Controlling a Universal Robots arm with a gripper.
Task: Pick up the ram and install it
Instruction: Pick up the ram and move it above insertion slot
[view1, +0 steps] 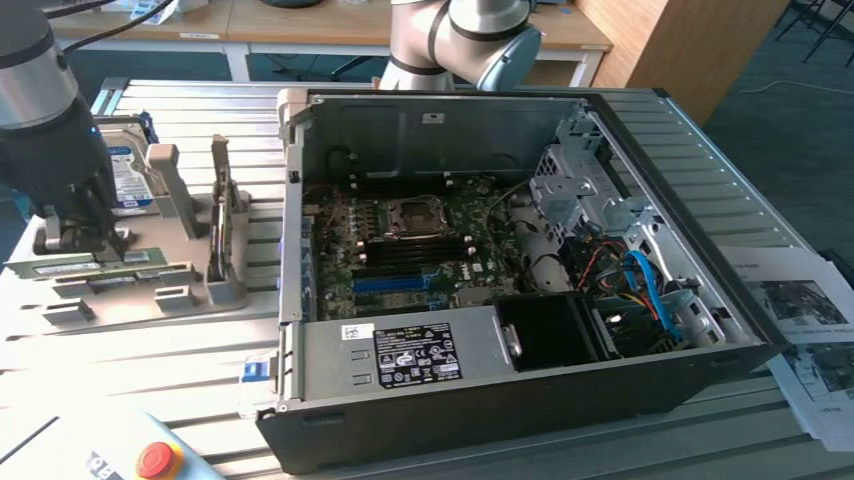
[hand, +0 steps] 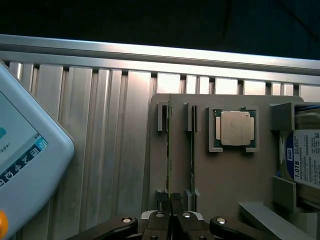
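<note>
You see the ram (hand: 169, 150) edge-on: a thin green strip hanging from the gripper above the grey holder (view1: 127, 303), middle left of the exterior view. The jaws are clenched near its middle.

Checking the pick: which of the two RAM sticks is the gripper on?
The RAM stick farther from the CPU; the gripper pinches its edge. The other stick stands beside the CPU.

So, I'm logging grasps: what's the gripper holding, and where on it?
The gripper pinches the ram across its thin upper edge, apparently near the middle.
</note>
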